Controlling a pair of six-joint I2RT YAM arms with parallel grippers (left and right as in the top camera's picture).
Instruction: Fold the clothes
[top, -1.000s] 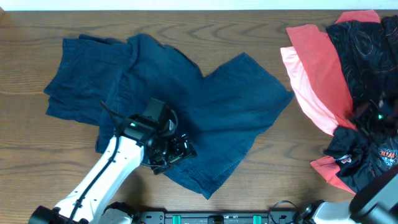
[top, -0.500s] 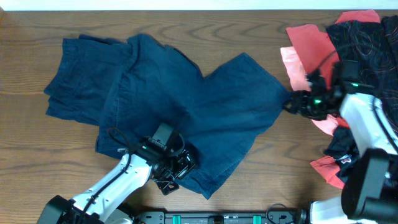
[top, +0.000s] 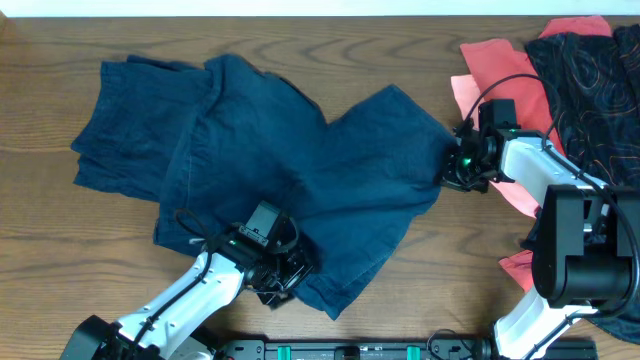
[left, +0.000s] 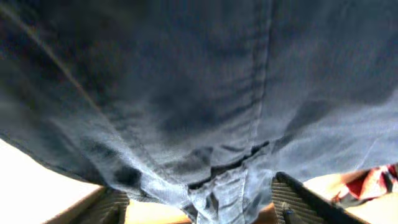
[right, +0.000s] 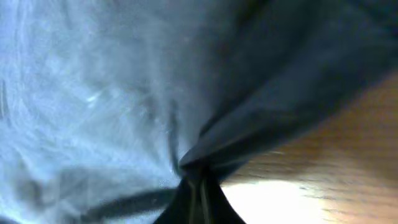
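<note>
The dark navy shorts (top: 330, 170) lie spread and rumpled over the middle of the table. A matching navy piece (top: 125, 125) lies partly under them at the left. My left gripper (top: 284, 280) is at the shorts' front hem. In the left wrist view its fingers (left: 295, 199) stand wide apart with a bunched hem fold (left: 217, 190) between them, not clamped. My right gripper (top: 452, 172) is at the shorts' right corner. The right wrist view shows it (right: 199, 190) shut, with navy cloth (right: 112, 93) gathered into its tips.
A heap of other clothes fills the right edge: a red shirt (top: 510, 90), a pink piece (top: 468, 100) and a black patterned garment (top: 590, 80). Bare wooden tabletop (top: 60, 250) shows at the front left and along the back.
My right arm swung in from the pile at the right and closed on the shorts' right corner. My left gripper slid a little toward the front edge along the hem.
</note>
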